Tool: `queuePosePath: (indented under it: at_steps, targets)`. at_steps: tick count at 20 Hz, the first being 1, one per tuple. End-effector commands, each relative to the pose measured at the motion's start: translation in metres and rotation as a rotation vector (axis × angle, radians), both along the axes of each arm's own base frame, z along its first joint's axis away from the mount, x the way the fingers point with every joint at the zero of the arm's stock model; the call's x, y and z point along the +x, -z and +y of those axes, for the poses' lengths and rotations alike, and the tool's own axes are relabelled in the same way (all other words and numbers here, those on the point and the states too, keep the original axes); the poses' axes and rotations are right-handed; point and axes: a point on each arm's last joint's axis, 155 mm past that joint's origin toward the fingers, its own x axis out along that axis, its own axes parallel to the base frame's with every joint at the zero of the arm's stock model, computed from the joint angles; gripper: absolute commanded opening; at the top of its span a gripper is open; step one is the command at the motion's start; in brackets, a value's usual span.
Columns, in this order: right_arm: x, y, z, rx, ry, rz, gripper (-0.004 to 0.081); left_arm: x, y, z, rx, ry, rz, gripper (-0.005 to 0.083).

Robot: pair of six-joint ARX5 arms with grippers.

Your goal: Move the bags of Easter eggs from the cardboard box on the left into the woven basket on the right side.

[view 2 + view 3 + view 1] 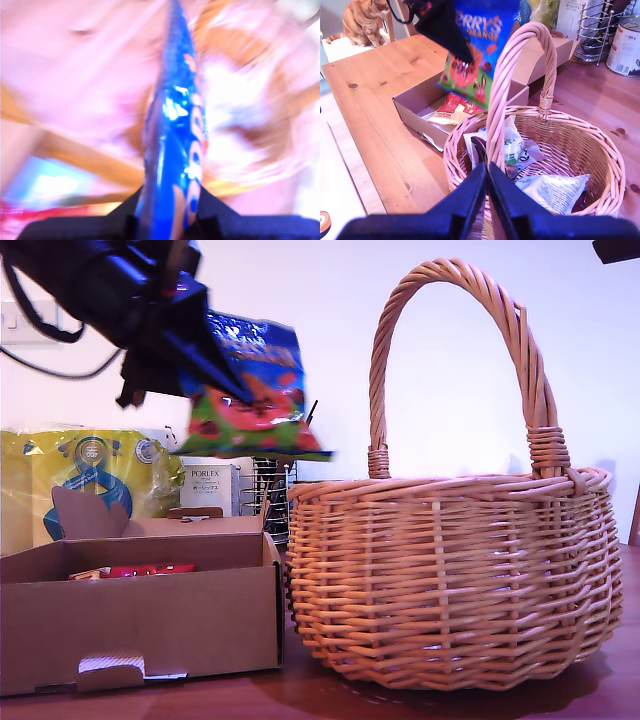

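The woven basket (450,580) stands at the exterior view's right, beside the cardboard box (140,610), my second gripper (487,175) closed on its handle (512,75). My first gripper (167,220) pinches the blue bag (255,390), hanging lengthwise over the box's basket-side edge, so the basket's mouth lies sideways and lower.

Home: cat (365,20), utensil rack (597,30)

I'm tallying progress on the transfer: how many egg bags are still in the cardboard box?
2 visible: a red bag and a pale bag beside it in the cardboard box. Others may be hidden behind the blue bag my first gripper holds above.
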Motion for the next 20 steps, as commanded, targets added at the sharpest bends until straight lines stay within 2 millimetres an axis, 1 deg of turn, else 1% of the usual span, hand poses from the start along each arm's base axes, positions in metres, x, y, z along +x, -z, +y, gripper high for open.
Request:
queuePosePath:
  at_steps: [1,2,3,5,7,11,14,16,20]
  targets:
    - [0.001,-0.004,0.001,0.005,-0.002,-0.012,-0.0012,-0.006,0.006,-0.013,-0.016,-0.029,0.087,0.0019]
    - [0.001,-0.005,0.001,0.006,-0.002,-0.015,-0.0012,-0.008,0.004,-0.021,-0.027,-0.016,0.076,0.0019]
    - [0.001,-0.005,0.001,0.006,-0.002,-0.015,-0.0012,-0.009,0.001,-0.031,-0.046,-0.040,0.111,0.0019]
    - [0.001,-0.006,0.001,0.007,-0.002,-0.017,-0.0012,-0.011,-0.002,-0.051,-0.076,-0.036,0.113,0.0019]
    - [0.001,-0.006,0.001,0.007,-0.002,-0.018,-0.0012,-0.014,0.002,-0.068,-0.084,-0.068,0.161,0.0019]
    - [0.001,-0.006,0.001,0.007,-0.002,-0.018,-0.0012,-0.025,0.011,-0.101,-0.105,-0.054,0.205,0.0019]
    - [0.001,-0.006,0.001,0.007,-0.002,-0.017,-0.0012,-0.032,0.019,-0.115,-0.106,-0.045,0.233,0.0019]
    - [0.001,-0.006,0.001,0.007,-0.002,-0.017,-0.0012,-0.034,0.018,-0.121,-0.114,-0.041,0.222,0.0019]
    - [0.001,-0.006,0.001,0.007,-0.003,-0.017,-0.0012,-0.030,0.015,-0.133,-0.121,-0.054,0.145,0.0019]
